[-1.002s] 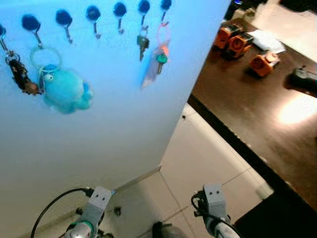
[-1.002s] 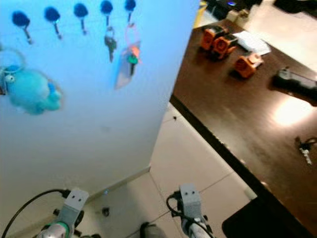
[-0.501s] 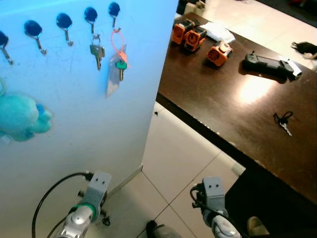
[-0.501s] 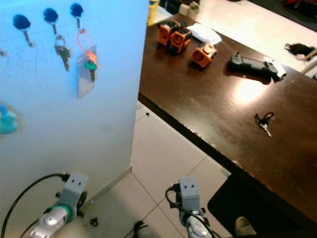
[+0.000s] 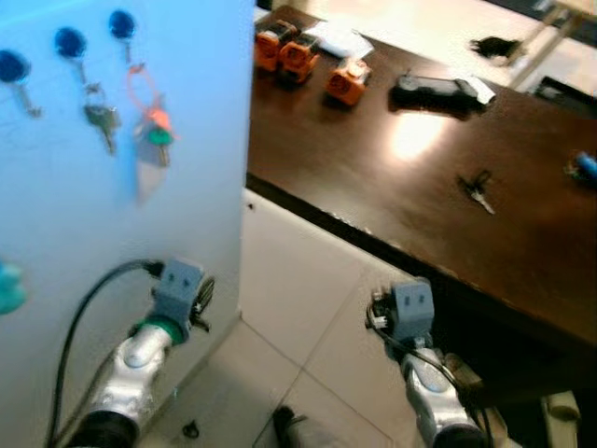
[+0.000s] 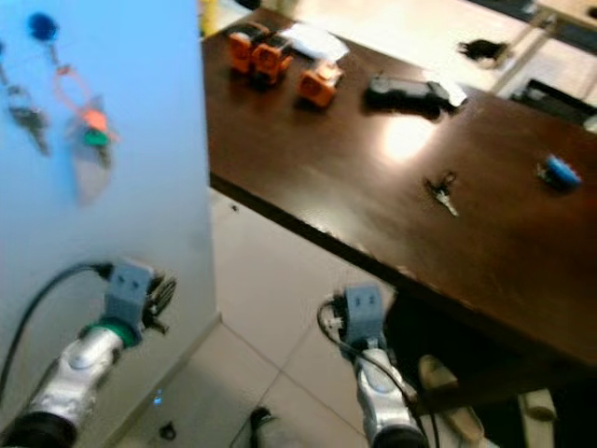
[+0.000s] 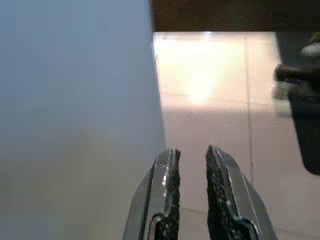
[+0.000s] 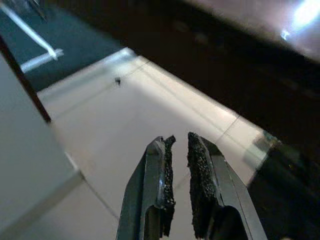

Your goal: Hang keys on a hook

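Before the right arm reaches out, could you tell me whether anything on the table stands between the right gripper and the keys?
Nothing visible does. The keys lie alone on bare dark table; the right gripper hangs at about table height over the floor, in front of the table's near edge.

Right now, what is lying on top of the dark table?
On the dark table lie a loose bunch of keys, three orange devices, a black handset, white paper and a small blue item. The far right end runs out of frame.
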You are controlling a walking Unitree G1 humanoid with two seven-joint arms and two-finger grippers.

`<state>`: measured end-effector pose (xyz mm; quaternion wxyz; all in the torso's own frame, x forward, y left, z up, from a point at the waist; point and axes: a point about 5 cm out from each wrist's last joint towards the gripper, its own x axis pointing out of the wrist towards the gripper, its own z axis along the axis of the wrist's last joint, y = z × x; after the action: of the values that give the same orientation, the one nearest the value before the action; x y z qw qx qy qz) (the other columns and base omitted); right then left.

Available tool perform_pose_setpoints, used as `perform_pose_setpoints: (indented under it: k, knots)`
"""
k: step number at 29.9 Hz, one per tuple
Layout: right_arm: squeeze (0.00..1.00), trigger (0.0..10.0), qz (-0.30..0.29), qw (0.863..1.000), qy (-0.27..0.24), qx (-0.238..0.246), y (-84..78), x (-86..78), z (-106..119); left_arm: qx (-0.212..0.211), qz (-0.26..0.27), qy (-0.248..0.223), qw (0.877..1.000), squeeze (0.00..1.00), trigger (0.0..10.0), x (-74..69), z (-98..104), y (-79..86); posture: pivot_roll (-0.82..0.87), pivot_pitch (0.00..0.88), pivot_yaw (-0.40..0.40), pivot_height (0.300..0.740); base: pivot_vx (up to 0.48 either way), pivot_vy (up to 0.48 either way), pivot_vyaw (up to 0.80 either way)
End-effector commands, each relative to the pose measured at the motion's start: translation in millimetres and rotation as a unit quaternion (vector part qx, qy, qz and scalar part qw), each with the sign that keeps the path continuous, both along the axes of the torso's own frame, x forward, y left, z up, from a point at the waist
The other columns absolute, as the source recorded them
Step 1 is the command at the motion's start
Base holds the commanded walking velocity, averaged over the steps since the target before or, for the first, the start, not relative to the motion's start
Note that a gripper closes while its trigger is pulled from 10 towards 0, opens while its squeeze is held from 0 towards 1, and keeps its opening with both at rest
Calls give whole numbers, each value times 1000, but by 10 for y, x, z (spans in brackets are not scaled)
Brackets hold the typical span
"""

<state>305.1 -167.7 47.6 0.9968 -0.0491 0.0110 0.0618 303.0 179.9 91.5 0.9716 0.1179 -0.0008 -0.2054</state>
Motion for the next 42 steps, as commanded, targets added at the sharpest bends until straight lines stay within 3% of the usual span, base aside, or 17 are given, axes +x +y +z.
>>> perform_pose_setpoints:
  k: [1,3,4,5,7,8,9,10,11,12,19,24,27,29,35,41,42]
  knots:
    - [0,10000,-5,1000,2,-5,-83,-46,-30,-12,-42,2,999,0,10000,-20,49,-128,-66,126,19,740,0,0,-800]
    - [0,10000,4,1000,-20,-11,-88,-33,49,-46,-81,-11,996,0,10000,-30,268,-203,-73,129,23,740,0,0,-800]
    - [0,10000,4,1000,-20,-11,-88,-33,49,-46,-81,-11,996,0,10000,-30,268,-203,-73,129,23,740,0,0,-800]
    - [0,10000,6,999,-32,-12,-90,-36,89,-80,-101,-19,991,0,10000,-37,415,-271,-79,132,25,740,0,0,-800]
    - [0,10000,6,999,-32,-12,-90,-36,89,-80,-101,-19,991,0,10000,-37,415,-271,-79,132,25,740,0,0,-800]
    - [0,10000,9,999,-49,-10,-79,-35,152,-124,-129,-32,983,0,10000,-48,611,-376,-85,133,27,740,0,0,-800]
    - [0,10000,9,999,-49,-10,-79,-35,152,-124,-129,-32,983,0,10000,-48,611,-376,-85,133,27,740,0,0,-800]
    - [0,10000,17,997,-68,-9,-58,-31,232,-163,-165,-46,972,0,10000,-81,813,-490,-92,136,28,740,0,0,-800]
    - [0,10000,17,997,-68,-9,-58,-31,232,-163,-165,-46,972,0,10000,-81,813,-490,-92,136,28,740,0,0,-800]
    - [0,10000,38,993,-108,-15,-8,-9,424,-201,-216,-75,953,0,10000,-137,1119,-697,-103,140,30,740,0,0,-800]
    - [0,10000,45,989,-142,-14,3,31,632,-210,-235,-99,944,0,10000,-166,1306,-936,-111,141,32,740,0,0,-800]
    - [0,10000,43,987,-151,-11,-4,33,702,-203,-228,-84,949,0,10000,-205,1274,-1047,-115,142,33,740,0,0,-800]
    - [0,10000,41,988,-151,-10,-10,14,723,-184,-173,-70,965,0,10000,-155,1228,-1068,-113,143,36,740,0,0,-800]
    - [0,10000,40,988,-150,-10,-10,8,729,-179,-163,-68,968,0,10000,-148,1224,-1068,-113,143,36,740,0,0,-800]
    - [0,10000,42,988,-148,-7,30,12,766,-140,-99,-81,982,0,10000,-93,1178,-1006,-108,141,41,740,0,0,-800]
    - [0,10000,45,987,-152,-7,51,19,794,-121,-65,-100,985,0,10000,-51,1178,-956,-108,141,43,740,0,0,-800]
    - [0,10000,56,985,-163,-12,109,27,846,-108,-10,-101,989,0,10000,45,1151,-870,-110,139,42,740,472,0,0]
